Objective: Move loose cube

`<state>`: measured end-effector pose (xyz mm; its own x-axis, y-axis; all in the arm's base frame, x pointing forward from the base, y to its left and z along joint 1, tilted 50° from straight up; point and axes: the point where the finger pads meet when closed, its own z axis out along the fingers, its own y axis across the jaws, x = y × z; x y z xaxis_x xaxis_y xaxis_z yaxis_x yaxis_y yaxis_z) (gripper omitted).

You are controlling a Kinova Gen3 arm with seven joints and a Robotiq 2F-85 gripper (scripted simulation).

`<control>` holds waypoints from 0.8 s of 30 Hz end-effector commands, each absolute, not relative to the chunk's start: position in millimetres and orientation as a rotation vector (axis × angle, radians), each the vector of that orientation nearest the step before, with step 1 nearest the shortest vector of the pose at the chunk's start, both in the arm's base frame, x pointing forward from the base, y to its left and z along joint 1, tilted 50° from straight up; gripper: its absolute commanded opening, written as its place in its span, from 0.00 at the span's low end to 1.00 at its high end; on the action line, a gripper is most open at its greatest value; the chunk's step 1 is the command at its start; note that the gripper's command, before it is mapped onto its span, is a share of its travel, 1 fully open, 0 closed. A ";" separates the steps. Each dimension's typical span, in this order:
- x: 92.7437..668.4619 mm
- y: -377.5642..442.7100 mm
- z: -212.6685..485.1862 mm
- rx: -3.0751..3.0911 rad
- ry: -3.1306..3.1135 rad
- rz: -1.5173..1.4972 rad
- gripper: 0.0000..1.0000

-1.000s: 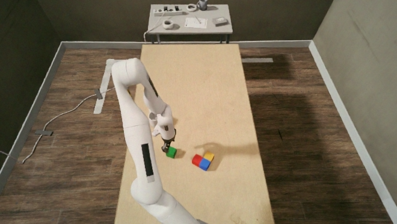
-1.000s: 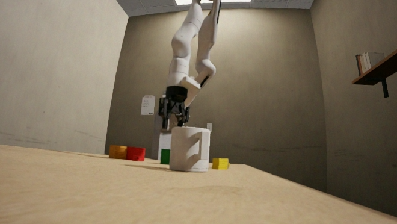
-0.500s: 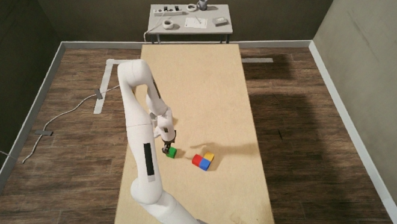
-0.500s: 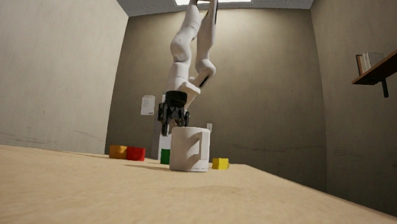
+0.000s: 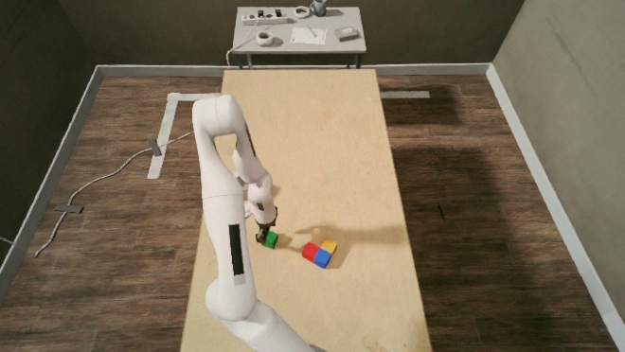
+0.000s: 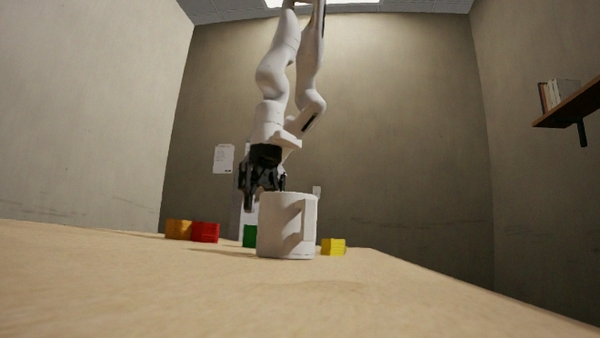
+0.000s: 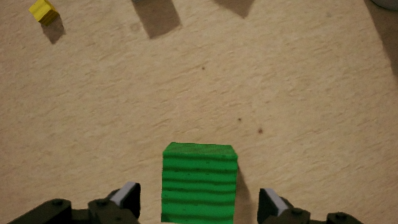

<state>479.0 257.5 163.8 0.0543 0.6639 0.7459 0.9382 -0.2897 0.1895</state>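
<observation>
The loose green cube [image 5: 271,239] [image 6: 249,236] [image 7: 199,185] sits on the table, apart from the other three. My gripper [image 5: 262,236] [image 7: 199,202] is open above it; in the wrist view the fingers stand on either side of the cube with gaps. The red cube [image 5: 311,252] [image 6: 205,232], blue cube [image 5: 322,258] and orange-yellow cube [image 5: 329,245] [image 6: 178,229] form an L, with blue at the bend. The open corner lies between red and orange-yellow, on the far side from blue. The mug partly hides the green cube in the exterior view.
A white mug [image 6: 284,227] stands on the table [image 5: 308,142]. A small yellow block [image 6: 333,246] [image 7: 44,11] stands apart. A grey round object's edge shows at the wrist view's top right, and dark shadows at its top. The arm hides part of the table's left side.
</observation>
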 end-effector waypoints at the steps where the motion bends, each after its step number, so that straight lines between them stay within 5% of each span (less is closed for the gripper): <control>1: 479.1 259.0 162.3 -1.991 -1.608 -1.092 0.81; 24: 479.9 260.5 160.8 -1.991 -1.608 -1.092 0.81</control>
